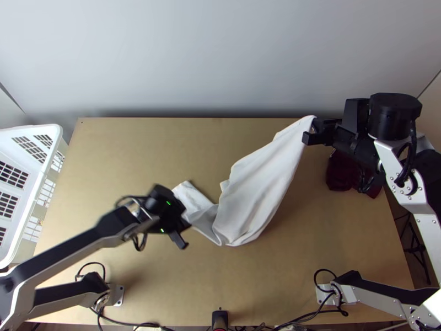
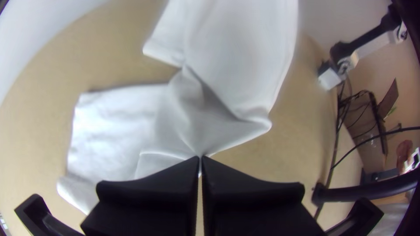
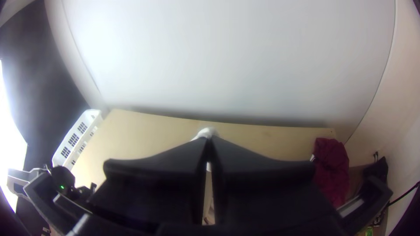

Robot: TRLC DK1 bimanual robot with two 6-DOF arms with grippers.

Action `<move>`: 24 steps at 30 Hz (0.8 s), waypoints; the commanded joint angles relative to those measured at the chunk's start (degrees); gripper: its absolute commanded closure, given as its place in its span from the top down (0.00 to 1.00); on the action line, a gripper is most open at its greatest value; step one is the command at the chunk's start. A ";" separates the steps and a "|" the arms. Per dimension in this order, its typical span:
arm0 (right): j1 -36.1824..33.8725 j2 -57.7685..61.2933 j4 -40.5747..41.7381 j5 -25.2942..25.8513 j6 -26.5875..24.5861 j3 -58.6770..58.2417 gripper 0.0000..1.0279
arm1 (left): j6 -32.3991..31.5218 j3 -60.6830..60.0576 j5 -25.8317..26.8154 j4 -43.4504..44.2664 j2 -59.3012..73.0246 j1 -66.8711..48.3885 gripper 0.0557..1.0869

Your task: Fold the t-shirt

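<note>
Shirt [image 1: 259, 193] bunched, far-right end raised.
Left gripper [image 2: 200, 158], right gripper [image 1: 310, 132]: fingers pinching cloth; if you pull unevenly, it may twist or slip free.

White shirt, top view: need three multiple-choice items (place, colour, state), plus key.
1. White basket sits at the table's:
A) left
B) right
C) middle

2. Bunched cloth by the table's right edge:
A) green
B) yellow
C) dark red

3. White shirt:
A) folded into a flat square
B) stretched up to the right gripper
C) rolled up

Key:
1 A: top view has it at the left edge.
2 C: right wrist view shows dark red.
3 B: top view shows one end at that gripper.
</note>
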 commanded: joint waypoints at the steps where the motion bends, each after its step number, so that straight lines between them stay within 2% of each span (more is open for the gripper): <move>1: -0.77 0.00 -0.17 0.02 0.01 0.09 0.03 | -2.24 17.78 14.10 -13.78 -9.98 15.32 0.03; 3: -0.85 0.00 -0.08 0.02 0.01 0.18 0.03 | -2.94 24.02 18.76 -18.08 -10.60 20.77 0.03; 7: -0.85 0.27 0.45 0.02 0.01 0.27 0.03 | -5.49 34.13 32.38 -23.97 -11.30 32.72 0.03; 10: -0.85 0.88 0.63 0.02 0.01 0.88 0.03 | -12.26 39.05 45.30 -23.44 -9.81 44.85 0.03; 12: -0.85 1.41 0.63 -0.07 0.01 1.32 0.03 | -18.50 39.66 50.58 -20.19 -6.47 51.89 0.03; 15: -0.68 2.03 0.80 0.02 0.01 1.76 0.03 | -23.16 36.50 50.75 -14.74 -0.93 58.13 0.03; 17: -0.59 2.11 0.89 0.02 0.01 1.94 0.03 | -23.16 33.60 50.40 -11.75 2.32 61.38 0.03; 19: -0.59 2.11 0.80 0.02 0.01 1.85 0.03 | -23.16 31.31 47.41 -9.29 5.13 62.08 0.03; 24: -0.59 2.11 0.80 0.02 0.19 0.97 0.03 | -22.19 26.04 44.16 -7.10 13.22 61.99 0.03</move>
